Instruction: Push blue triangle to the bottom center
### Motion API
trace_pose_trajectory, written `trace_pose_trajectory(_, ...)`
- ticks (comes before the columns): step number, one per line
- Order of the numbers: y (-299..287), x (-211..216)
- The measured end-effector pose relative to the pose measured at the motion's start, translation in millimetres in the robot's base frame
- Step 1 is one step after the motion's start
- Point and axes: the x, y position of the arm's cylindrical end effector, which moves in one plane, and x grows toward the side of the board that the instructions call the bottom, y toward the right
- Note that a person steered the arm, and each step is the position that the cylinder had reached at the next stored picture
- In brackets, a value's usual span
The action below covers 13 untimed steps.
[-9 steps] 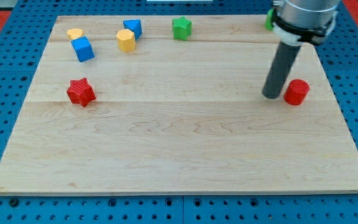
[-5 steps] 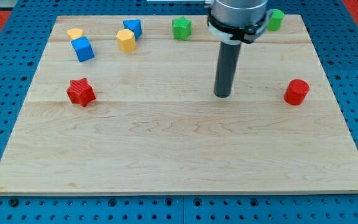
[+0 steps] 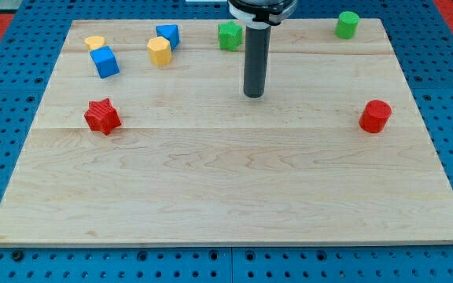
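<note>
the blue triangle (image 3: 167, 35) sits at the tabletop (image 3: 226, 196) top left, just right of the yellow hexagon (image 3: 159, 50), with a blue cube (image 3: 104, 61) and red star (image 3: 101, 116) further left. my tip (image 3: 253, 95) has swept left from the red cylinder (image 3: 375, 116), closing in; there are no fingers, it holds nothing. the green block (image 3: 229, 35) lies between.

no readable text, no labels, no brands, no numbers, no signs anywhere

Pale wooden board (image 3: 226, 196) on blue perforated table (image 3: 6, 47).
</note>
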Motion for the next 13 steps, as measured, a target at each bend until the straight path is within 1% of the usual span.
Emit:
trace_pose_trajectory(1,-0.7,-1.3)
trace_pose_trajectory(2,-9.0,-17.8)
trace_pose_trajectory(4,-64.9,-50.6)
trace_pose_trajectory(5,-90.9,-55.6)
trace_pose_trajectory(6,-108.0,-55.6)
trace_pose_trajectory(8,-108.0,-55.7)
trace_pose_trajectory(9,-121.2,-36.0)
trace_pose_trajectory(10,-125.0,-27.1)
trace_pose_trajectory(11,-133.0,-27.1)
trace_pose_trajectory(12,-162.3,-27.1)
trace_pose_trajectory(13,-157.0,-47.9)
